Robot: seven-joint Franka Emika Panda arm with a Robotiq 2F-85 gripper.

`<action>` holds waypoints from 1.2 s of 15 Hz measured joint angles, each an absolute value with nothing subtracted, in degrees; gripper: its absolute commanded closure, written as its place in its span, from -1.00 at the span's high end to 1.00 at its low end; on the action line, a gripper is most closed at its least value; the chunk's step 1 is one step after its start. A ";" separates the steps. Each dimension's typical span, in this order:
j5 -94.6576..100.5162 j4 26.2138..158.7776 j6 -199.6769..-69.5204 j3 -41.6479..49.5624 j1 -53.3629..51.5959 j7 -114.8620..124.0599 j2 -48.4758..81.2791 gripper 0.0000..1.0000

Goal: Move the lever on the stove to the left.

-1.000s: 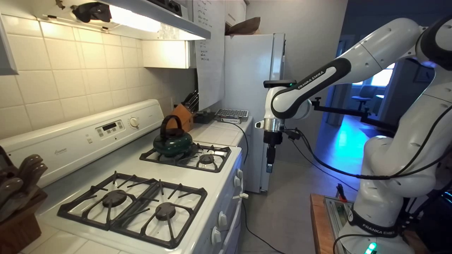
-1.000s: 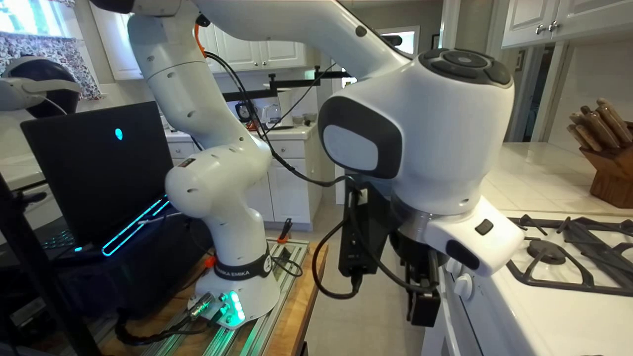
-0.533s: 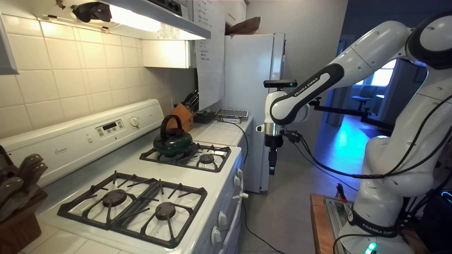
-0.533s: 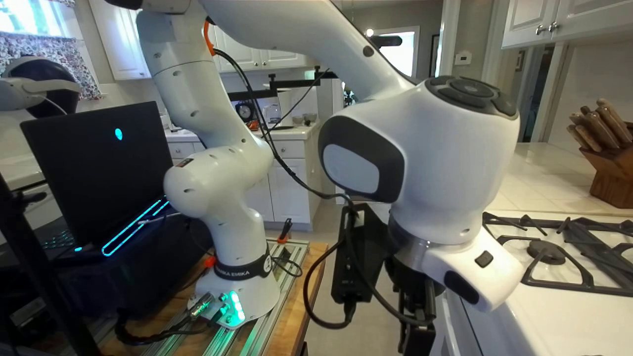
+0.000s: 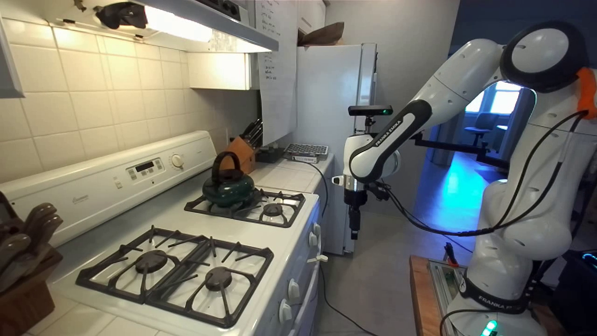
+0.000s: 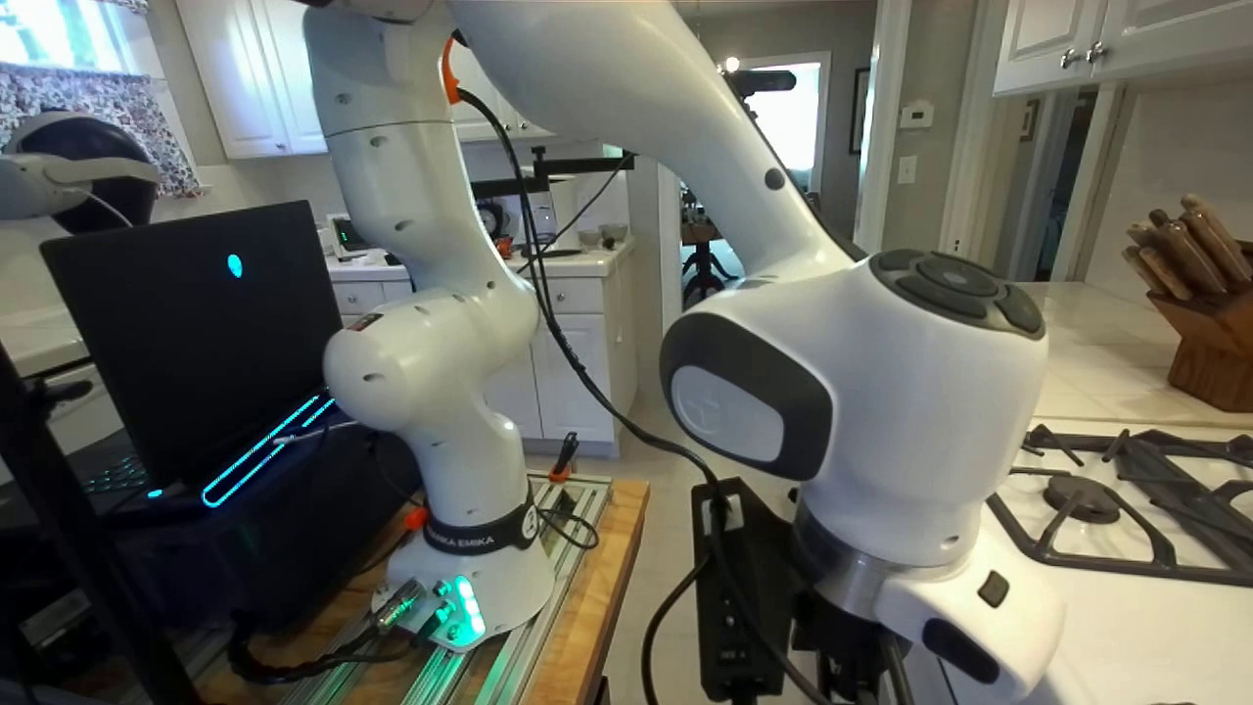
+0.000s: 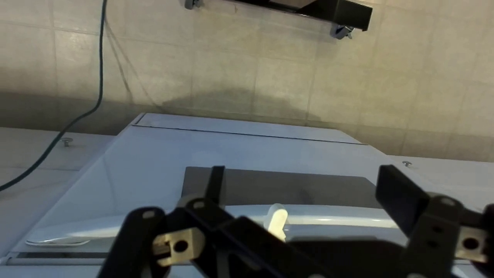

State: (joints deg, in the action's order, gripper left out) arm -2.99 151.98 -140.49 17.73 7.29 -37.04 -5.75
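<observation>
The white stove shows in both exterior views; its front with the oven door fills the lower wrist view. A white lever sticks out from the stove front between the knobs. In the wrist view the lever stands in front of the oven door handle, its lower part hidden by my gripper's linkage. My gripper points down in front of the stove, apart from the lever. In the wrist view the gripper is open and empty, its fingers wide apart. Its fingertips are out of frame in an exterior view.
A green kettle stands on the far grate. A wooden knife block is at the near corner. A cable runs along the floor and past the stove. The robot's wooden table stands across the aisle.
My arm and gripper have come down in both exterior views and, in the last half second, a little nearer the stove. The lever and stove have not visibly moved.
</observation>
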 measured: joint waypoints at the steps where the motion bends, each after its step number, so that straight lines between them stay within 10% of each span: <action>1: -3.54 151.40 -140.95 17.48 7.29 -38.22 -4.60 1.00; 18: -9.66 143.20 -150.73 8.71 8.90 -44.12 12.09 1.00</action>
